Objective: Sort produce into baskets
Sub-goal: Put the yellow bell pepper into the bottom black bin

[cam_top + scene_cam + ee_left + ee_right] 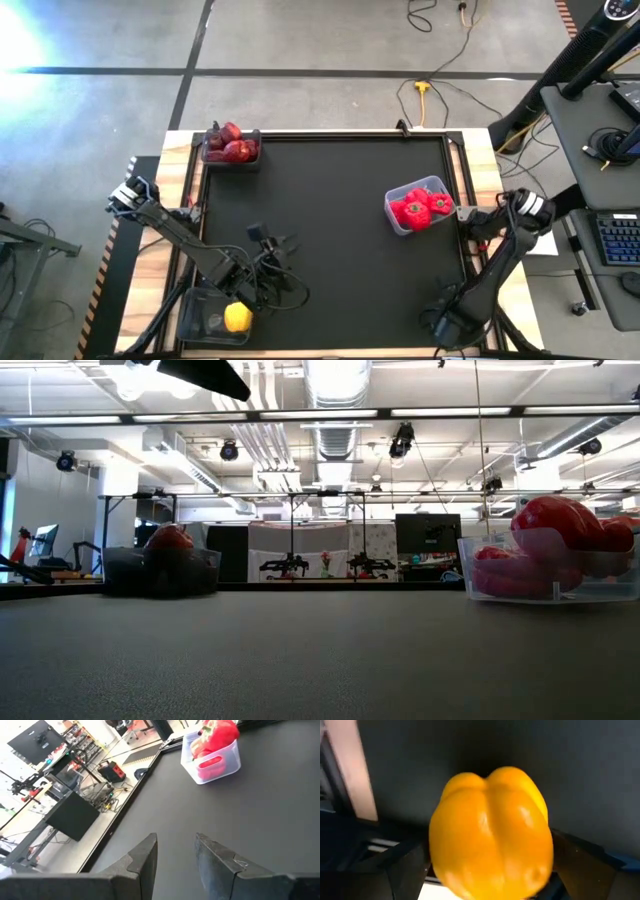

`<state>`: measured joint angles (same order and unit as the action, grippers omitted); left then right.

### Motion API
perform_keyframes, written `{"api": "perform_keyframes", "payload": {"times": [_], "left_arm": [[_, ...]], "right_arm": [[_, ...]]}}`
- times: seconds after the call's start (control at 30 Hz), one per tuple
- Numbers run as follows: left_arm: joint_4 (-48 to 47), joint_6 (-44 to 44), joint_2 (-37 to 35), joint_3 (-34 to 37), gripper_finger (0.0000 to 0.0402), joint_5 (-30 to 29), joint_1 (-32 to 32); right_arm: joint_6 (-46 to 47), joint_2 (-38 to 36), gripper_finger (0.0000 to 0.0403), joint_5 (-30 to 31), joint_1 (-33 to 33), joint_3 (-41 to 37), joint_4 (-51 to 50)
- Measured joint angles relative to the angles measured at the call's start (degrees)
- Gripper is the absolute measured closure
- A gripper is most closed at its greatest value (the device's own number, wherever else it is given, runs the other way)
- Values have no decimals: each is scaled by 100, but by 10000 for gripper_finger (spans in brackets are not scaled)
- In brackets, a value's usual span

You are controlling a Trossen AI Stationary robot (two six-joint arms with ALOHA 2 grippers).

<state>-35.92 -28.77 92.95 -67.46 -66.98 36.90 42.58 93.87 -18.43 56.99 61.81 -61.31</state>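
Note:
My right gripper (pixel 490 862) is shut on a yellow bell pepper (pixel 490 830). In the high view it is near the table's near right corner (pixel 440 325), and the arm hides the pepper there. My left gripper (pixel 175 840) is open and empty over the table's near left part (pixel 275 243). Another yellow pepper (pixel 238 318) lies in a greyish tub (pixel 200 320) at the near left corner. Red peppers (pixel 418 210) fill a clear tub (pixel 432 185) at the right. Dark maroon fruit (pixel 230 145) fills a tub (pixel 250 160) at the far left. My right gripper pinches the yellow pepper between its two fingers, one on each of its opposite sides (pixel 434 860). The pepper's lobed end faces the wrist camera, with the dark table behind it. Whether the pepper is lifted clear does not show.
The middle of the black table top (pixel 330 200) is bare. A wooden frame (pixel 180 170) runs round the table. In the low view the maroon-fruit tub (pixel 165 565) stands at the left and the red-pepper tub (pixel 550 565) at the right. Cables lie on the floor beyond the far edge.

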Motion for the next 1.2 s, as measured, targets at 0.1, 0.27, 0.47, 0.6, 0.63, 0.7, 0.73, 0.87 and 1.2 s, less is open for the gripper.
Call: {"api": "perform_keyframes", "payload": {"times": [0.1,0.27,0.47,0.6,0.63,0.7,0.73,0.87,1.2], "left_arm": [[-10,70,-2,4,288,0,-25],[-10,138,-4,7,288,0,-26],[-11,416,-7,9,288,-4,-26],[-11,519,-9,9,288,-6,-28],[-13,542,-9,9,288,-6,-27],[-13,551,-9,9,288,-6,-26],[-15,555,-9,9,288,-6,-26],[-134,482,-15,9,288,113,23],[-2297,-1574,-127,9,295,156,464]], "right_arm": [[-61,202,37,-1,14,1,113],[-86,330,64,-34,14,9,163],[-86,141,94,96,-220,335,121],[-372,107,94,905,-661,916,4],[-540,107,94,1175,-772,1082,29],[-990,118,93,1619,-1026,1375,83],[-1283,156,90,1781,-1169,1507,84],[-2554,436,87,2037,-1802,1953,156],[-5189,2114,86,2057,-3073,3654,688]]}}
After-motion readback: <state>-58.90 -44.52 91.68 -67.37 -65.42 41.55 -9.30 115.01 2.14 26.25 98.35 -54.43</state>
